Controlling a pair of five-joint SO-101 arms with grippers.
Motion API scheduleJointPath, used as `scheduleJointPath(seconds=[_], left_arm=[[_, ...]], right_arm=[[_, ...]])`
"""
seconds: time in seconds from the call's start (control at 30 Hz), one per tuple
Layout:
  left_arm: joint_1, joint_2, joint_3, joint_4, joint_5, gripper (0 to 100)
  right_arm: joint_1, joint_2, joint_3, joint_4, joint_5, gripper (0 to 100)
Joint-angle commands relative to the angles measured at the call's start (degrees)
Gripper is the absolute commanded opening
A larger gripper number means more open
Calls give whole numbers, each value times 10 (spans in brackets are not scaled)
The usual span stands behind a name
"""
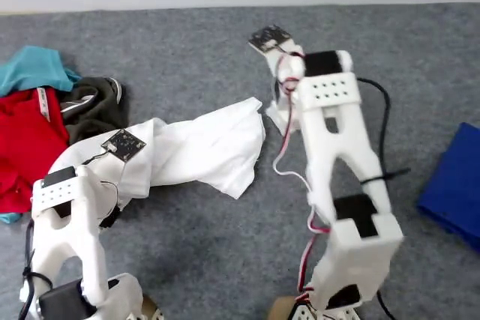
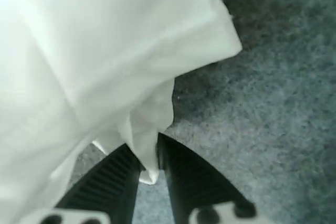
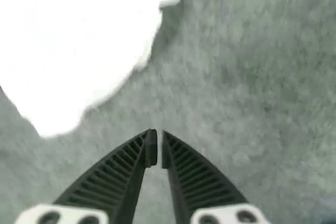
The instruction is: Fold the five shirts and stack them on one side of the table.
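A white shirt lies crumpled across the middle of the grey table. My left gripper is shut on a fold of the white shirt at its near left end. The left arm stands at the front left. My right gripper is shut with nothing in it, well above the carpet beside the white shirt. The right arm stretches to the shirt's far right corner. A folded blue shirt lies at the right edge.
A heap of shirts sits at the far left: a red one, a teal one and a dark olive one. Grey carpet covers the whole table, up to a pale wall at the back.
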Motion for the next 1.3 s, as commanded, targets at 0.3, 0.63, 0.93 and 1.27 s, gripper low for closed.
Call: scheduleJointPath(seconds=[0.3,0.63,0.93,1.27], left_arm=[[2,-3,-3,-9,21,5],[2,-4,-2,-9,28,5],[2,-4,-2,-9,28,5],[2,-4,-2,-9,28,5]], right_arm=[[-43,205,-340,37,-223,176],[-53,320,-452,32,-224,176],[-67,416,-559,31,-224,173],[-75,465,-597,32,-226,171]])
